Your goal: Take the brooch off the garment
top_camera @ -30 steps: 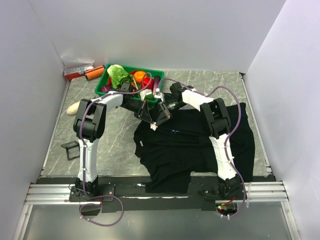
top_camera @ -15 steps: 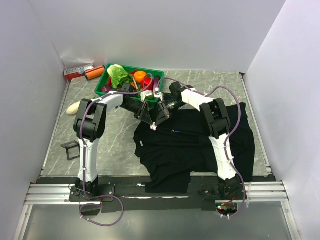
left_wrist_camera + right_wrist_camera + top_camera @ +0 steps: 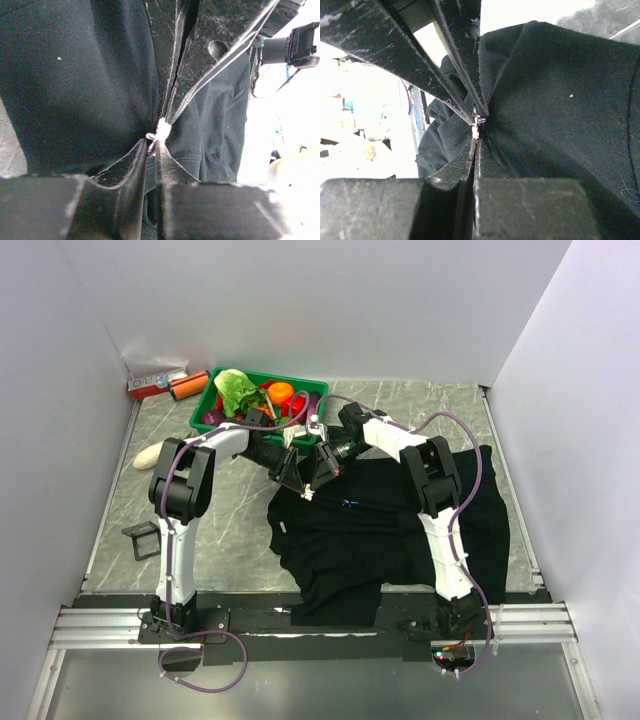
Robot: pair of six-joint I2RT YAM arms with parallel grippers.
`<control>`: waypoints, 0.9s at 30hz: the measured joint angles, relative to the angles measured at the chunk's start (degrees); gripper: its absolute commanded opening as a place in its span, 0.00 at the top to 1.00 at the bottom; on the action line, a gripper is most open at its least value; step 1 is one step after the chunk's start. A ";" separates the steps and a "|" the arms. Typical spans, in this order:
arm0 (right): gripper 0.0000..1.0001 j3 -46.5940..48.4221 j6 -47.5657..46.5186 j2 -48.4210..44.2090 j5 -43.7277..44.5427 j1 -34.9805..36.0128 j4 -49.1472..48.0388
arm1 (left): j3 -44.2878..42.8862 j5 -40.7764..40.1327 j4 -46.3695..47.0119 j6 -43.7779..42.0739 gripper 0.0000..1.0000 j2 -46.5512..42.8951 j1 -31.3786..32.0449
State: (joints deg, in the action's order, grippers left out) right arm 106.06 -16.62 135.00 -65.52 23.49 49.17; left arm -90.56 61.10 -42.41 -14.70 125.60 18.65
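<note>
The black garment (image 3: 380, 530) lies spread on the table's right half. The brooch (image 3: 306, 493), a tiny white sparkly pin, sits at the garment's upper left, where the fabric is drawn up into a peak. Both grippers meet tip to tip on it. My left gripper (image 3: 298, 483) is shut on the garment fabric right at the pin; its tips (image 3: 152, 145) touch the brooch (image 3: 162, 130). My right gripper (image 3: 313, 483) is shut on the brooch (image 3: 476, 130), with its tips (image 3: 475, 139) just below it. The garment partly fills both wrist views (image 3: 75, 75) (image 3: 560, 100).
A green tray (image 3: 207, 398) of vegetables stands just behind the grippers. An orange tube (image 3: 185, 388) lies at the back left. A pale oval object (image 3: 146, 456) and a black clip (image 3: 140, 538) lie at the left. A small white label (image 3: 282, 528) shows on the garment.
Both grippers have stayed pinched together at the brooch, shifting only very slightly. The garment has not visibly moved.
</note>
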 measured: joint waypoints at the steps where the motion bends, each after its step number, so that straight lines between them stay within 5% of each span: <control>1: 0.96 0.00 0.09 0.00 0.07 0.00 0.00 | 0.00 0.09 -0.04 -0.04 0.94 0.04 -0.02; 5: 0.65 0.00 0.61 0.00 2.03 0.00 -0.46 | -0.70 0.59 -0.59 0.59 0.99 0.42 0.00; 10: 0.50 -9.60 2.03 -6.60 10.67 -0.13 -10.12 | -1.07 -0.81 0.87 6.08 0.99 0.59 0.72; 14: 0.50 -27.50 -0.20 -23.04 19.63 0.46 -20.55 | -0.94 -1.77 5.57 17.18 0.99 0.57 1.01; 18: 0.49 -35.10 -4.79 -34.38 25.99 3.78 -30.75 | -0.92 -2.08 10.08 27.02 0.99 0.57 1.07; 27: 0.47 -41.81 -11.47 -37.24 36.04 10.67 -42.18 | -0.04 0.59 17.94 41.00 0.99 0.57 1.09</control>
State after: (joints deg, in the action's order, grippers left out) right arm 64.25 -28.10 97.76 -29.47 34.15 6.98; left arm -90.61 61.69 -24.47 26.30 126.17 19.75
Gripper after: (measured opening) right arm 0.534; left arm 0.029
